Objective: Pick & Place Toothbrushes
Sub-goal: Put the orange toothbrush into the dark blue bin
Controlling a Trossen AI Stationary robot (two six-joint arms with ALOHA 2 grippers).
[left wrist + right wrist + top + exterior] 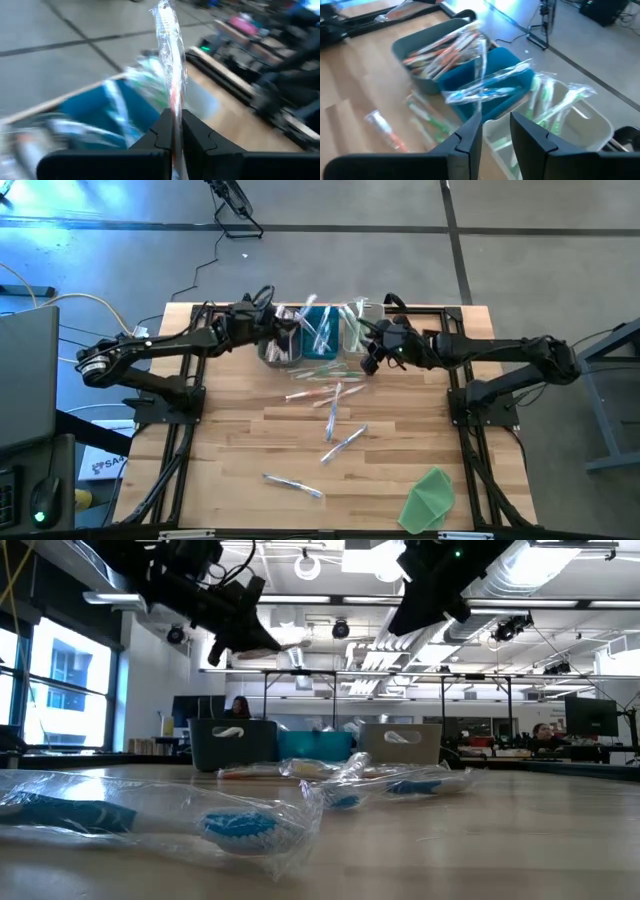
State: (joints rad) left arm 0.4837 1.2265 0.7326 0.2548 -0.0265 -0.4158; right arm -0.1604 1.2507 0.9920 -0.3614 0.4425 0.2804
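Nearest the front edge of the table (230, 440): a folded green sheet (430, 498) at the right corner (not part of the job) and one wrapped toothbrush (293, 485) lying alone. A bit further in, a blue-bristled wrapped brush (344, 444) lies at a slant, w/ a small scatter of pink and green ones (322, 392) just before the bins.

At the far edge sit three bins side by side: grey bin (422, 42) w/ orange/pink brushes, teal bin (505, 62) w/ blue ones, pale bin (590, 125) w/ green ones.

Left gripper (172, 131) hangs above the grey/teal bins, its jaws clamped tight on a wrapped pinkish toothbrush (170, 55) that sticks up from the fingers. Right gripper (496, 127) hovers over the teal/pale bins, jaws partly apart; nothing seen between them.

Judged step: left arm is at the drop stage. Next move calls for centring over the grey bin (colour match, by my reading) and opening; the crinkly wrapper may cling to the pads. Right arm should then go for the scatter
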